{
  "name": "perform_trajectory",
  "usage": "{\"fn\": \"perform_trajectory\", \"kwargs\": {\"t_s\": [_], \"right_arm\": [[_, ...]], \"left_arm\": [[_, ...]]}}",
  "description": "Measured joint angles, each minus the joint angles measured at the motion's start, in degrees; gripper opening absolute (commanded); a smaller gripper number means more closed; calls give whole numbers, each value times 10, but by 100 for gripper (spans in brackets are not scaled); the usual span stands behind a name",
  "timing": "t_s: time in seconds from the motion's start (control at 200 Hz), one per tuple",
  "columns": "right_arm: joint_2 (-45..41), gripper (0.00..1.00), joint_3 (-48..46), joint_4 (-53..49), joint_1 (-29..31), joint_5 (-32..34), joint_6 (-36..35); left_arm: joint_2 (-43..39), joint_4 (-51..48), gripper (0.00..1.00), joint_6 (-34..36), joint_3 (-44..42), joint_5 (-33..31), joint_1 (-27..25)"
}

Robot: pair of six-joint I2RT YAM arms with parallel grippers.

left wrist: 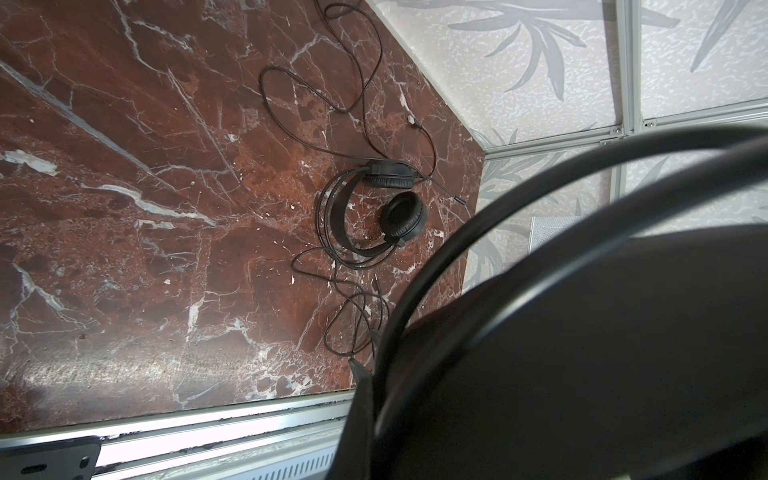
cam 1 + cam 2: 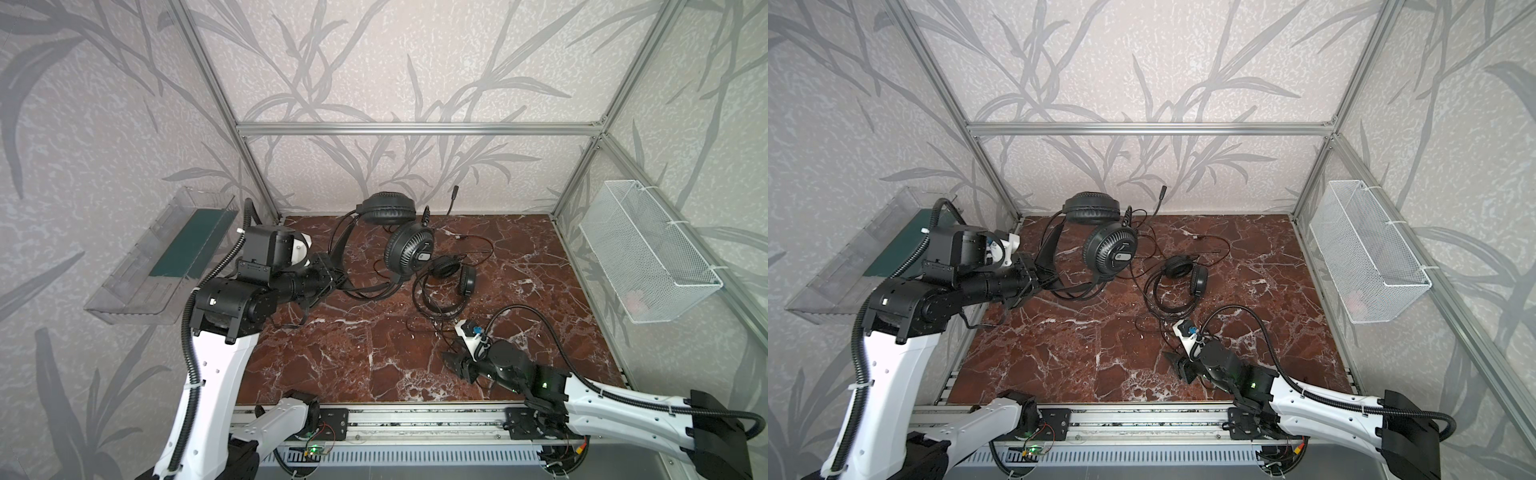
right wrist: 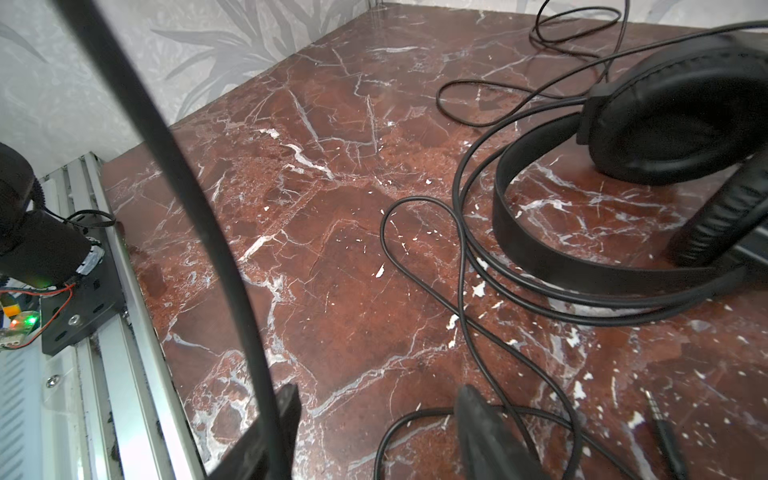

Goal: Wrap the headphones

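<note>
Left end effector: pinched shut on headband of larger headset; right end effector: fingers spread, gripping nothing.
Larger headset at back of surface, one earcup up by rear wall. Smaller headset flat mid-surface, near and beyond right end effector, apart from it. Thin cable running on surface between right fingers. Jack plug loose just beside.

The left arm is standing up from its base and bending at the elbow, with the forearm reaching level toward the middle. The left gripper is holding its fingers clamped on the headband of the headphones. The right arm is stretching low and flat. The right gripper is pointing leftward in both top views, its fingers spread apart.
</note>
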Motion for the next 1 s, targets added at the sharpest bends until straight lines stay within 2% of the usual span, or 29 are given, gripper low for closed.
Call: {"fn": "perform_trajectory", "kwargs": {"t_s": [0.11, 0.145, 0.25, 0.525, 0.72, 1.0], "right_arm": [[-21, 61, -9, 9, -3, 24, 0], [-22, 65, -9, 10, -4, 26, 1], [-24, 71, -9, 3, -4, 22, 7], [-49, 71, 5, -77, -4, 7, 28], [-51, 63, 4, -98, -4, 20, 40], [-88, 66, -8, -103, -4, 30, 41]], "left_arm": [[0, -9, 0, 6, 23, -14, -4], [0, -12, 0, 9, 28, -19, -5], [0, -18, 0, 19, 40, -35, -7], [3, -39, 0, 37, 45, -62, -10], [8, -42, 0, 43, 45, -68, -10], [15, -47, 0, 55, 53, -87, -14]]}}
